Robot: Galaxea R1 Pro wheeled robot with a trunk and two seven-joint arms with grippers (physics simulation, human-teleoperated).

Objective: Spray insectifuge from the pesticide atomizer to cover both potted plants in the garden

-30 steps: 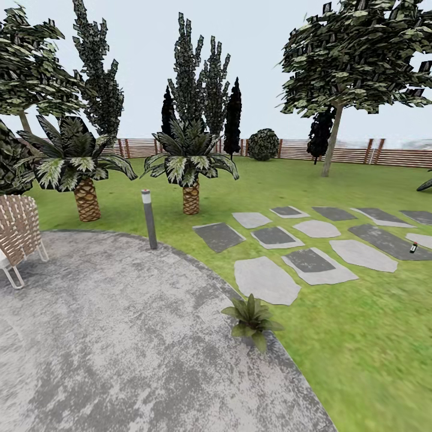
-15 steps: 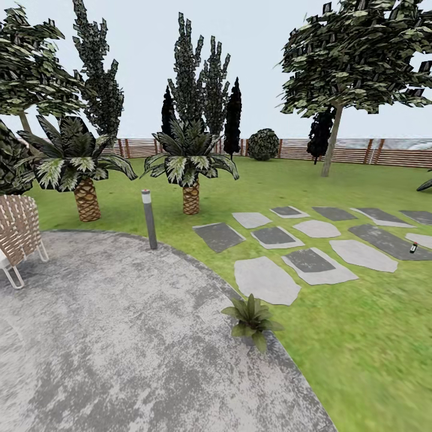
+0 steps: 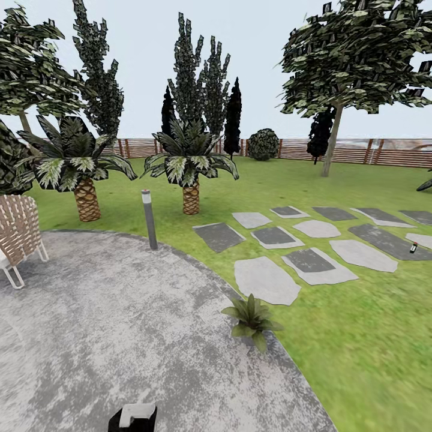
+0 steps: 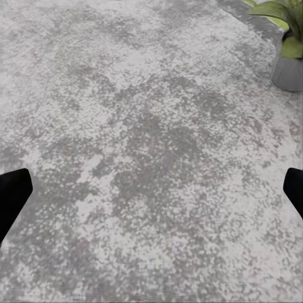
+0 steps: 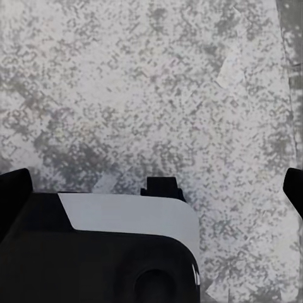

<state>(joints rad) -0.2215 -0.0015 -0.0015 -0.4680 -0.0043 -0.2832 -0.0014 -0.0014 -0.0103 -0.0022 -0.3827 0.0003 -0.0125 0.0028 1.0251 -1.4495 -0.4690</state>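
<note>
Head view: we see the pesticide atomizer (image 3: pixel 413 247) far off at the right edge, standing on a dark stepping stone (image 3: pixel 390 241) in the lawn. We judge it light, rigid and slick, best gripped around the body below the spray head. Its label is too small to read. Both wrist views show fingertips wide apart over the patio (image 4: pixel 145 158), holding nothing.
</note>
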